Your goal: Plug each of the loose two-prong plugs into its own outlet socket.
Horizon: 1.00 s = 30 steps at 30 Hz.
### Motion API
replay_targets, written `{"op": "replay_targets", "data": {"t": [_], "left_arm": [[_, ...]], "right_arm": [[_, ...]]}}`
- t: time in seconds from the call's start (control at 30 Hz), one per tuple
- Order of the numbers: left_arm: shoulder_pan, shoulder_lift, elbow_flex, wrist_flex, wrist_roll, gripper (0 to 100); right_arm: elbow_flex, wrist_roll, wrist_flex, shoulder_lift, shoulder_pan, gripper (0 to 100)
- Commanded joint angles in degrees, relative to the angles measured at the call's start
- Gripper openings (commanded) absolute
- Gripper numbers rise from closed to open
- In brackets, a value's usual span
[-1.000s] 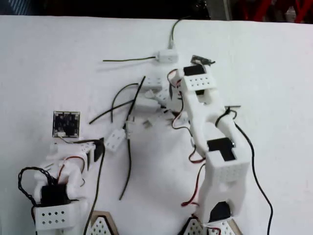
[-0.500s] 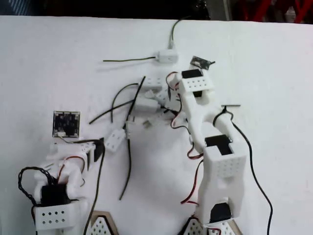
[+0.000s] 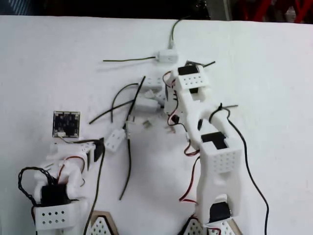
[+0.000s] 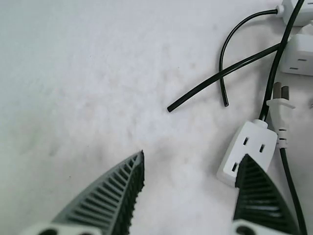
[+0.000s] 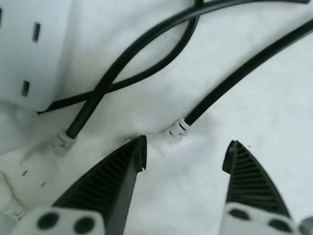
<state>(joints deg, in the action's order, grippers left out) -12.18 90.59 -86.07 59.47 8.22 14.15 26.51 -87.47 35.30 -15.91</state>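
Several white outlet sockets lie mid-table, one (image 3: 116,139) just ahead of my left gripper (image 3: 99,147). In the left wrist view that socket (image 4: 247,152) touches one finger of the open left gripper (image 4: 190,171), and a white two-prong plug (image 4: 279,104) on a black cable lies just past it. My right gripper (image 5: 188,156) is open and low over the table, with a white plug end (image 5: 171,133) on a black cable just off its fingertips. Another socket (image 5: 29,49) and a second plug (image 5: 54,144) lie beside it. The right arm's wrist (image 3: 190,81) hangs over the sockets (image 3: 153,81).
A socket (image 3: 167,57) with black leads lies at the back. Loose black cables (image 3: 128,161) cross the middle of the table. A small black square board (image 3: 66,123) sits just ahead of the left arm. A loose plug (image 3: 145,124) lies between the arms.
The right arm has swung a little left and farther back over the cluster of sockets. The left arm has stayed put.
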Motion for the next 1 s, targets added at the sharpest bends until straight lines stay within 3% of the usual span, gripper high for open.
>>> {"op": "replay_targets", "data": {"t": [0.0,0.33,0.43,0.57,0.97], "left_arm": [[-0.6,0.7,0.4,-0.3,0.0,30],[-0.6,0.7,0.3,-0.3,0.0,30],[-0.6,0.7,0.3,-0.3,0.1,30],[-0.6,0.7,0.3,-0.3,0.2,30],[-0.5,0.7,0.3,-0.2,0.4,30]], "right_arm": [[0.5,-0.4,0.1,0.2,-2.3,26.8],[2.2,3.3,1.4,6.9,-7.4,26.0],[5.8,2.5,-2.6,7.8,-6.8,17.4],[9.6,-4.7,-6.2,8.0,-5.5,1.6],[12.6,-20.0,-10.7,7.6,6.3,1.8]]}}
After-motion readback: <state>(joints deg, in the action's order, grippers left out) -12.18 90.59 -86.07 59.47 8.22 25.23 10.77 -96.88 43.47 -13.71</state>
